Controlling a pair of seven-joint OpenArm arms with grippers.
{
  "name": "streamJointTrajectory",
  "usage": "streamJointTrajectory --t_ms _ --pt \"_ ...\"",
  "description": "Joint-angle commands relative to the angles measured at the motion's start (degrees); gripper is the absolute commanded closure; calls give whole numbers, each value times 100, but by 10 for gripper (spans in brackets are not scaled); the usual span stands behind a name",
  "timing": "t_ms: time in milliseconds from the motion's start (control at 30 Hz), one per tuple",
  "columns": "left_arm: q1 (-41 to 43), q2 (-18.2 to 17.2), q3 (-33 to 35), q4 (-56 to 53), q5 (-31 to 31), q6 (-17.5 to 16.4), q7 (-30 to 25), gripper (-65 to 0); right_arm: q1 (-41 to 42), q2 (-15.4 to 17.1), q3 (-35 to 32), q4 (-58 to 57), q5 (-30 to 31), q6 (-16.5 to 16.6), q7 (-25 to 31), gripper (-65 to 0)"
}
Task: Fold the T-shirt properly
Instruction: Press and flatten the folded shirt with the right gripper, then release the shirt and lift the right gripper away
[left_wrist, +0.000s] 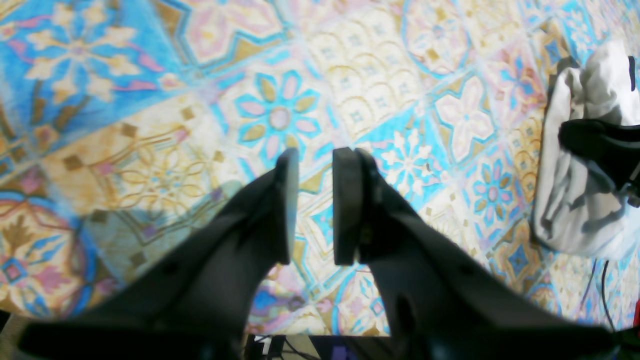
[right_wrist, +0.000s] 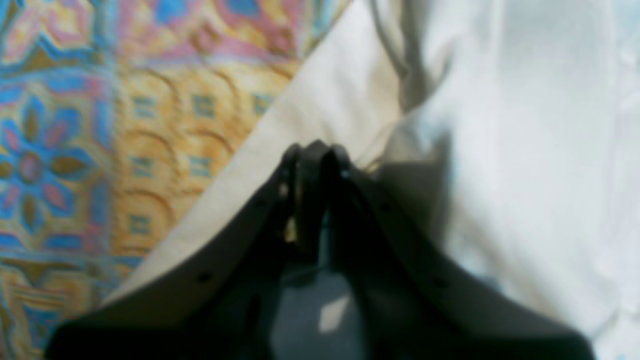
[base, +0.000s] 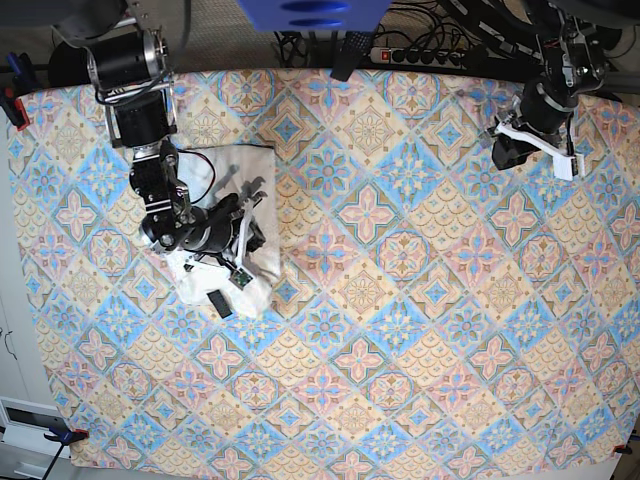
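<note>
The white T-shirt (base: 262, 172) lies bunched in a narrow heap at the left of the patterned table cloth. No print shows. My right gripper (base: 255, 238) is on top of it. In the right wrist view its jaws are closed, with the tips (right_wrist: 315, 149) on the T-shirt (right_wrist: 500, 150) near a straight edge, and creases run toward them. My left gripper (base: 503, 155) hangs far off at the back right. In the left wrist view it (left_wrist: 316, 160) is open and empty above bare cloth. The T-shirt (left_wrist: 575, 200) shows at that view's right edge.
The patterned cloth (base: 400, 300) covers the whole table. A small black piece (base: 218, 303) lies at the shirt's near end. Cables lie at the front left corner. Clamps hold the cloth at the corners (base: 60, 435).
</note>
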Motion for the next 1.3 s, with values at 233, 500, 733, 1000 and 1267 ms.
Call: streamJointTrajectory --t_ms 233,500,733,1000,1267 --pt "-54 -59 -37 89 -56 -15 -82 -117 86 172 25 278 -79 -80 -54 -33" --pt "-54 -59 -28 89 -56 -15 -82 -117 -415 163 25 1614 -79 -80 -476 -33" --pt "-54 -59 -28 89 -47 -15 -82 -117 -1224 136 368 3232 -53 -80 -889 -33" --pt "-54 -59 68 89 -47 -15 -82 -117 -1154 128 966 2906 -53 -80 -845 -33" --pt "-28 -59 77 89 -47 -32 -82 -117 -108 128 1001 1667 -70 -80 -555 -33"
